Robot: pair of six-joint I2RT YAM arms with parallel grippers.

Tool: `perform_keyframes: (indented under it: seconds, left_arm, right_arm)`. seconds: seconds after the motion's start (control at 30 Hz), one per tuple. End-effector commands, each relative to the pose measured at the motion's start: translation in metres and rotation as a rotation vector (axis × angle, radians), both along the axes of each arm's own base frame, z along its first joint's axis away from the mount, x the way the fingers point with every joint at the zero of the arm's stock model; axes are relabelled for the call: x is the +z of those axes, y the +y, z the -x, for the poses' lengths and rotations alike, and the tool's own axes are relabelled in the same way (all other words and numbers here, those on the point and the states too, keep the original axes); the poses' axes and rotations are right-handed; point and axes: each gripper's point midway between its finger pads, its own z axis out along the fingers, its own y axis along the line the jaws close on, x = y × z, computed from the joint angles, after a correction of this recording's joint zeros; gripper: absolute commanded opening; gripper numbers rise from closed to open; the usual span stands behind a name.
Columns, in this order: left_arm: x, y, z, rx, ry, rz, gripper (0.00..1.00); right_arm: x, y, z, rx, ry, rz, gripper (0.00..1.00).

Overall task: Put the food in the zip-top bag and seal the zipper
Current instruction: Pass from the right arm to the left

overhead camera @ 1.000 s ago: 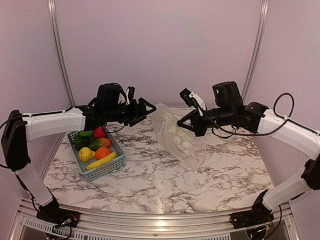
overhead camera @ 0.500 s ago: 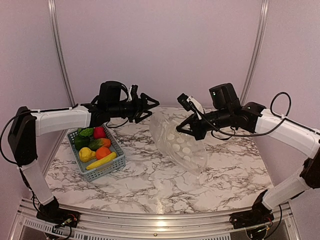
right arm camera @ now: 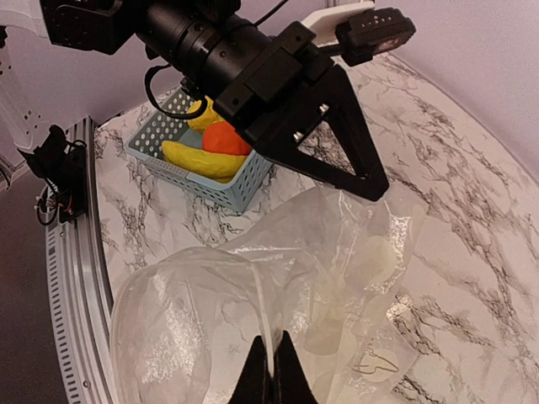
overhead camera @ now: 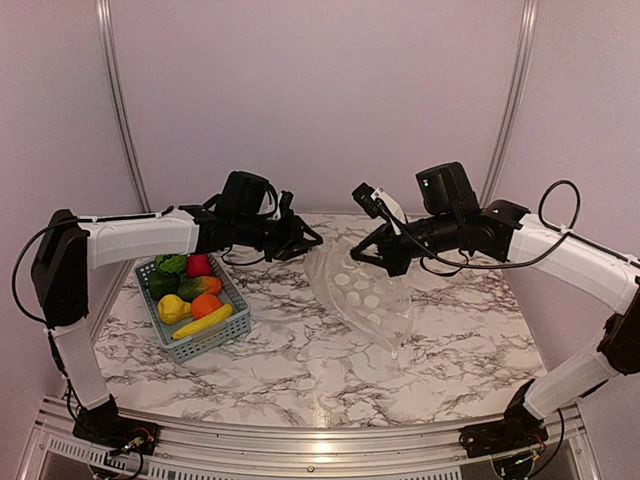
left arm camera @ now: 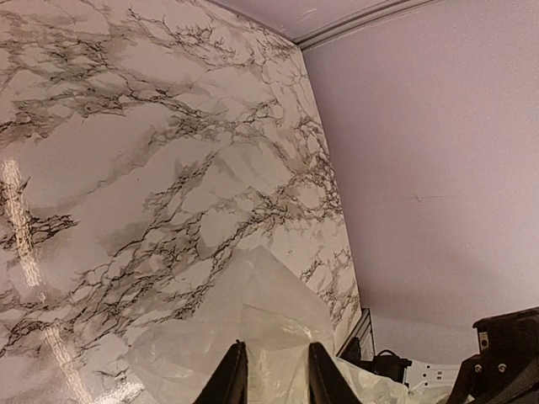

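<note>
Soft, even light from above, bright enough, lilac cast off the walls (overhead camera: 320, 100). Top view: white glare patch on the table (overhead camera: 320, 408) near the front edge, faint shadow by the basket (overhead camera: 210, 342), slightly low detail. Left wrist view: long glare streak down the marble at left, left hand (left arm camera: 274, 347) dark and soft. Right wrist view: bag (right arm camera: 168, 328) glints, right hand (right arm camera: 271, 349) soft-edged up close.

Zip-top bag (left arm camera: 269, 311) partly beyond bottom edge
</note>
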Motion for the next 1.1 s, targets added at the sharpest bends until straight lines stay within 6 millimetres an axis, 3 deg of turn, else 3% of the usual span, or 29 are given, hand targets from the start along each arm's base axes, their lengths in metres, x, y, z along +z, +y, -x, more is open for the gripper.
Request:
perform_keyframes:
  seconds: [0.0, 0.07, 0.2, 0.3, 0.4, 0.53, 0.63, 0.73, 0.8, 1.07]
  left_arm:
    - [-0.002, -0.003, 0.001, -0.010, 0.022, 0.016, 0.14]
    - [0.001, -0.003, -0.003, 0.004, 0.017, 0.034, 0.00]
    - [-0.005, 0.003, -0.012, 0.052, 0.022, 0.018, 0.00]
    - [-0.016, 0.009, -0.016, 0.074, 0.035, -0.010, 0.00]
    - [-0.022, 0.012, -0.020, 0.091, 0.038, -0.022, 0.00]
    - [-0.020, 0.010, -0.022, 0.092, 0.041, -0.008, 0.00]
    - [-0.014, 0.008, -0.025, 0.094, 0.038, 0.015, 0.00]
    - [-0.003, 0.010, -0.029, 0.118, 0.022, 0.063, 0.00]
    - [0.003, 0.015, -0.032, 0.144, 0.030, 0.107, 0.00]
    - [0.006, 0.027, -0.036, 0.171, 0.067, 0.155, 0.00]
  right_arm:
    - [0.017, 0.007, 0.000, 0.012, -0.050, -0.015, 0.00]
    - [0.018, 0.011, 0.006, 0.024, -0.058, -0.002, 0.00]
    - [0.026, 0.019, 0.021, 0.036, -0.117, 0.022, 0.00]
    - [0.046, 0.018, 0.026, 0.017, -0.156, -0.010, 0.00]
    - [0.066, 0.012, 0.025, -0.021, -0.190, -0.050, 0.00]
    - [0.074, 0.002, 0.015, -0.096, -0.245, -0.051, 0.00]
    - [0.066, -0.008, 0.003, -0.177, -0.264, -0.014, 0.13]
    - [0.053, -0.020, -0.008, -0.272, -0.243, 0.045, 0.42]
    - [0.040, -0.030, -0.012, -0.322, -0.226, 0.095, 0.53]
    - [-0.003, -0.043, 0.013, -0.258, -0.097, 0.181, 0.63]
